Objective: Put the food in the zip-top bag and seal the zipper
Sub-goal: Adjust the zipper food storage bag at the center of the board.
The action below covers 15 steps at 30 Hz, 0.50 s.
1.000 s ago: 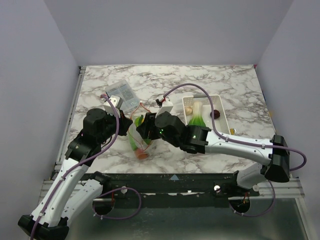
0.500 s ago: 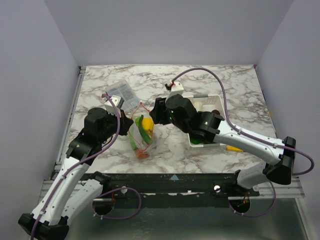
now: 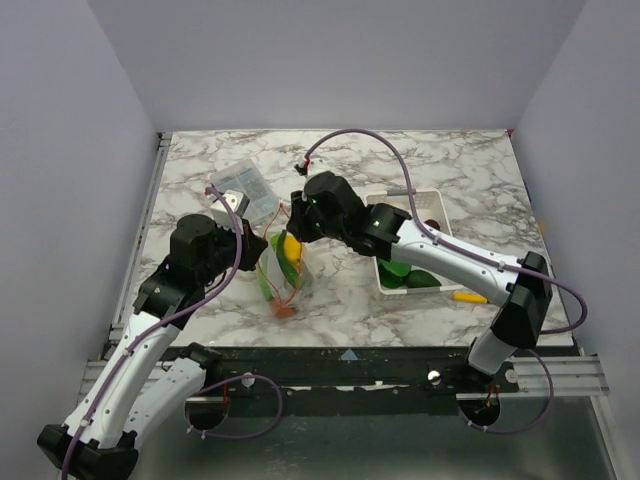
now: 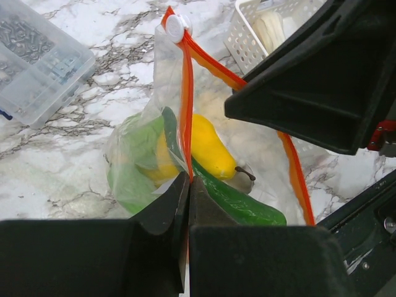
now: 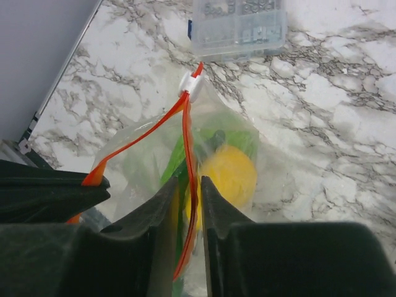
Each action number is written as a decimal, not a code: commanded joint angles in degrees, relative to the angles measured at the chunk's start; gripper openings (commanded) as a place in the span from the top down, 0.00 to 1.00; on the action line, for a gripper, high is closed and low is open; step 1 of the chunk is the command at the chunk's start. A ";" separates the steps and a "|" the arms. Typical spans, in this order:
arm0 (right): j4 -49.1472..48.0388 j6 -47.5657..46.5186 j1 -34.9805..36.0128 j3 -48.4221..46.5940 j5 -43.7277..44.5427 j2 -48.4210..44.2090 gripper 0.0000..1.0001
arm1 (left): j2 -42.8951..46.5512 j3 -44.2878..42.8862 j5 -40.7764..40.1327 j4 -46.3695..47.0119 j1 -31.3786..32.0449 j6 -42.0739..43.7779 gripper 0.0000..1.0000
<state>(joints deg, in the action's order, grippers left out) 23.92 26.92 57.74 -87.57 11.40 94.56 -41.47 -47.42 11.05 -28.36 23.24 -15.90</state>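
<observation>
The zip-top bag (image 3: 281, 272) stands on the marble between the arms, mouth open. It holds a yellow fruit (image 4: 209, 148), a green cucumber (image 4: 241, 201), green leaves (image 4: 133, 158) and an orange-red piece (image 3: 285, 310). My left gripper (image 4: 187, 180) is shut on the left side of the zipper (image 4: 187, 105). My right gripper (image 5: 190, 185) is narrowly open and straddles the right zipper strip (image 5: 189, 139) below the white slider (image 5: 190, 86). In the top view the left gripper (image 3: 256, 245) and the right gripper (image 3: 293, 228) flank the bag's mouth.
A white basket (image 3: 444, 232) with green food pieces (image 3: 407, 272) stands right of the bag. A thin yellow stick (image 3: 466, 297) lies at its near corner. A clear box of small parts (image 3: 246, 190) sits behind the bag, also in the right wrist view (image 5: 238, 25).
The right gripper left a yellow fruit in the bag, drew back toward the basket, then swung left to the bag's mouth over the zipper strip. The left gripper has kept its hold.
</observation>
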 commanded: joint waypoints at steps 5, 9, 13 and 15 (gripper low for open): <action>0.32 1.96 -0.03 -2.02 -2.19 1.66 1.00 | -0.93 -0.13 5.04 1.38 -0.31 0.13 1.00; -1.88 7.62 -0.05 0.39 -2.35 -0.91 1.00 | -6.00 -4.34 12.39 -1.35 -0.26 -2.08 0.97; -6.28 15.70 -0.06 4.87 0.18 -3.89 1.00 | -7.88 -6.20 15.75 -2.04 1.03 -4.40 0.70; -9.98 19.10 -0.01 7.76 0.24 -5.14 1.00 | -7.02 -5.86 14.44 -1.30 2.53 -5.11 0.56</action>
<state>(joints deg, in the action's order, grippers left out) 20.91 36.97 57.63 -83.92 10.46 93.01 -49.93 -51.66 21.69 -29.69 23.68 -18.44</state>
